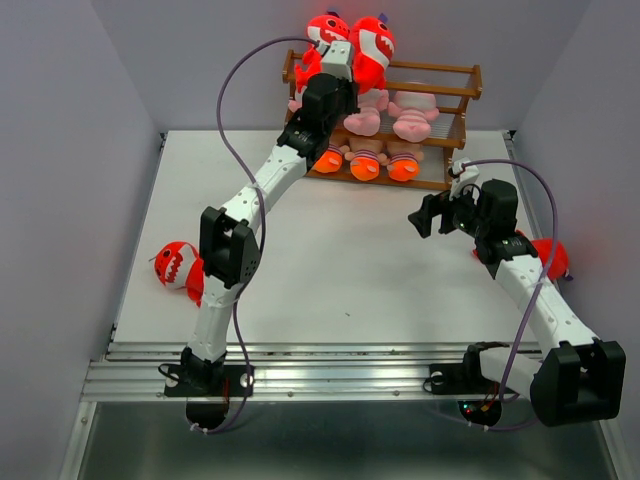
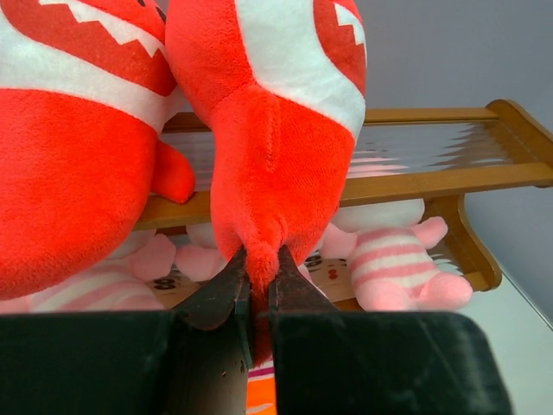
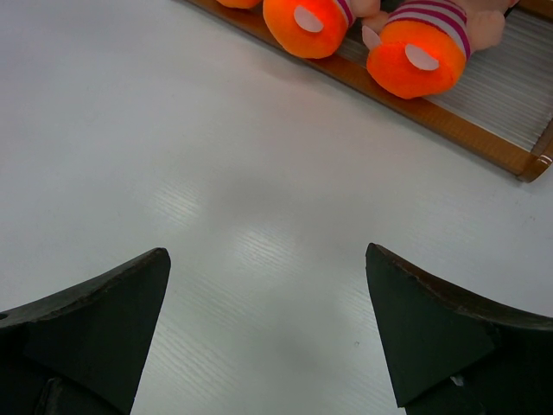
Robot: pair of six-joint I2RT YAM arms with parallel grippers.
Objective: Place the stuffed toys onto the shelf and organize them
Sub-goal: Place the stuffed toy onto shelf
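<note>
Left gripper (image 2: 259, 290) pinches red shark (image 2: 276, 130) by its tail at the shelf (image 2: 449, 177) top tier. Right gripper (image 3: 268, 328) is spread wide above the counter (image 3: 130, 130). Dark marks near pink toy (image 2: 393, 259): too blurred to read.

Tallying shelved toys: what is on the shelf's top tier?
Two red sharks at its left end: the left shark and, beside it, the right shark, tail pinched by the left gripper. Further right, the shelf is bare. The left arm hides where they rest.
</note>
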